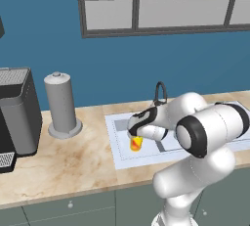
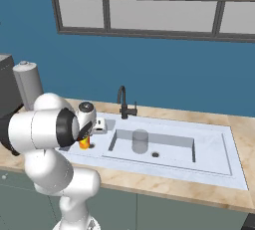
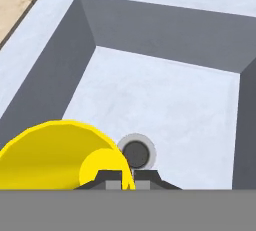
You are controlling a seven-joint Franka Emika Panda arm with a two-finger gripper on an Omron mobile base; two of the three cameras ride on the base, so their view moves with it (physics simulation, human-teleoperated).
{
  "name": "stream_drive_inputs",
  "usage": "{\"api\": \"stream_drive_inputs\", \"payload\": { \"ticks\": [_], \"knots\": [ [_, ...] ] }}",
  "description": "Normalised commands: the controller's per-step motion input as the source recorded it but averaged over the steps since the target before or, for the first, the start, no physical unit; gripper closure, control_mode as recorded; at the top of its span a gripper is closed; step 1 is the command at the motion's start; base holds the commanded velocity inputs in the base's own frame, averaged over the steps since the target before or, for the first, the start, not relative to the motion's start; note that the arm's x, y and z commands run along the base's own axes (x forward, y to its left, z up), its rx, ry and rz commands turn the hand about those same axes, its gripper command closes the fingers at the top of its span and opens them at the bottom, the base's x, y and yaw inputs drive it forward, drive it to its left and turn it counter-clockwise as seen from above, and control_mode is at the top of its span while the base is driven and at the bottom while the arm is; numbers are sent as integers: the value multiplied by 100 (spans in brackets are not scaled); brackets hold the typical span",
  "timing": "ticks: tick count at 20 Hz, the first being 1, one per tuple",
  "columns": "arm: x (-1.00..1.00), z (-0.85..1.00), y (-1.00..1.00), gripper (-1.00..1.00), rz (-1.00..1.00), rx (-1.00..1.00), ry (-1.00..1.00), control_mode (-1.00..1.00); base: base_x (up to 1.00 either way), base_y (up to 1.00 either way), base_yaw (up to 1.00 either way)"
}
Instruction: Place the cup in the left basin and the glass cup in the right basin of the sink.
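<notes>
The yellow cup (image 1: 135,143) with red-orange splashes hangs over the left basin (image 3: 160,100) of the sink (image 1: 114,144). My gripper (image 3: 127,177) is shut on the cup's rim (image 3: 55,152), and the basin's round drain (image 3: 136,152) lies just beyond it. From the right base view the cup (image 2: 84,143) peeks out under my forearm. The grey see-through glass cup (image 2: 140,141) stands upright in the right basin (image 2: 174,157), near its left wall.
A black curved faucet (image 2: 122,102) rises behind the sink. A tall grey cylinder on a round base (image 1: 61,105) and a dark coffee machine (image 1: 17,117) stand on the marble counter (image 1: 73,161) to the left.
</notes>
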Motion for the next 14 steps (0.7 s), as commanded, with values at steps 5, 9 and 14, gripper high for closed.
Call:
{"api": "stream_drive_inputs", "payload": {
  "ticks": [5,9,14],
  "knots": [
    [0,-19,0,100,0,0,0,-100,0,0,0],
    [0,-15,0,100,0,0,0,-100,0,0,0],
    [0,-17,0,100,0,0,-1,-100,0,0,0]
  ]
}}
